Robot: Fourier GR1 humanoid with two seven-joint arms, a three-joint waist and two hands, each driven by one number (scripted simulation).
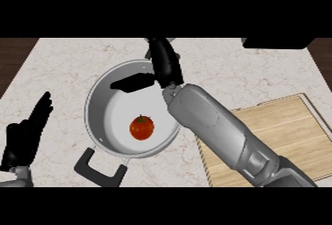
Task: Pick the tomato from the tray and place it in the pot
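Head view: tomato [141, 127] lying on the floor of the pot [103, 94], a little toward the near wall, upright with its stalk end up, touching no hand. Right hand [159, 66] above the far side of the pot, fingers held together and pointing away, thumb jutting out over the pot's inside, holding nothing. Placement looking done, judging by where the tomato rests. Best now to lift the right hand straight up before drawing the forearm back, so as not to catch the far rim or tip the pot. Keep the fingers as they are during the withdrawal; no need to close. Avoid sweeping low over the tomato, since a round fruit would likely roll at a nudge. Pot's dark handle [97, 167] pointing toward the near edge of the worktop [65, 61]; steer clear of it. Tray [285, 132] just right of the pot, partly under the right forearm. Left hand [26, 132] resting open at the left edge, fingers up, well apart from the pot.
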